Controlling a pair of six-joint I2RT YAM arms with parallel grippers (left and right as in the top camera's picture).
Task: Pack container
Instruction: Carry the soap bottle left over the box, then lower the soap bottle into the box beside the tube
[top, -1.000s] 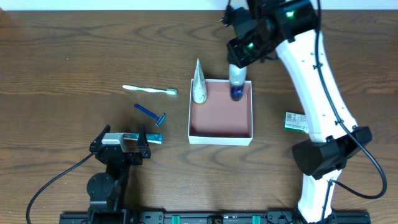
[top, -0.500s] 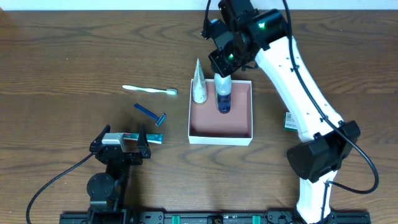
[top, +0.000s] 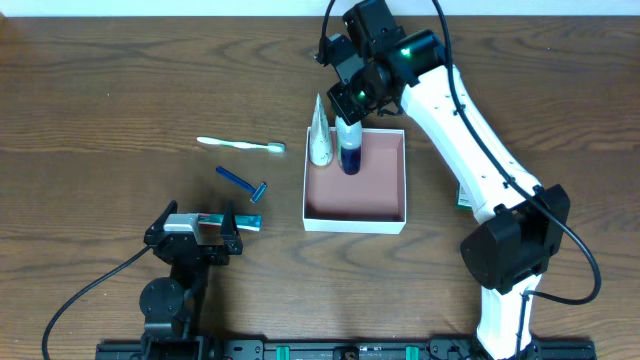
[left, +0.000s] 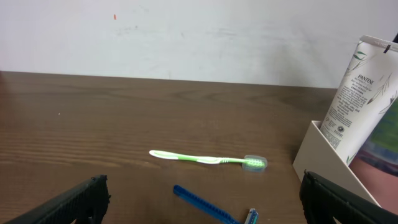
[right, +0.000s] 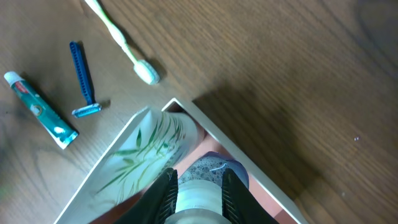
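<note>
The container (top: 355, 222) sits mid-frame on the counter (top: 100, 100) in the overhead view. The right gripper (top: 349, 118) lowers a bottle (top: 348, 155) of blue liquid cap-up into its upper left, beside the leaning white tube (top: 319, 135), probably to save room.

In the left wrist view, the left gripper (left: 199, 205) idles with jaws wide apart, facing the toothbrush (left: 208, 160).

In the right wrist view, the jaws clamp the bottle's sides.

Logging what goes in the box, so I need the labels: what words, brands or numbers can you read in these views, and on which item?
"PANTENE": on the white tube, read in the left wrist view.
Fine print under that brand name: too small to read.
Print on the small toothpaste tube: blurred, unreadable.
Label on the white and blue bottle: nothing legible in any view.
</note>
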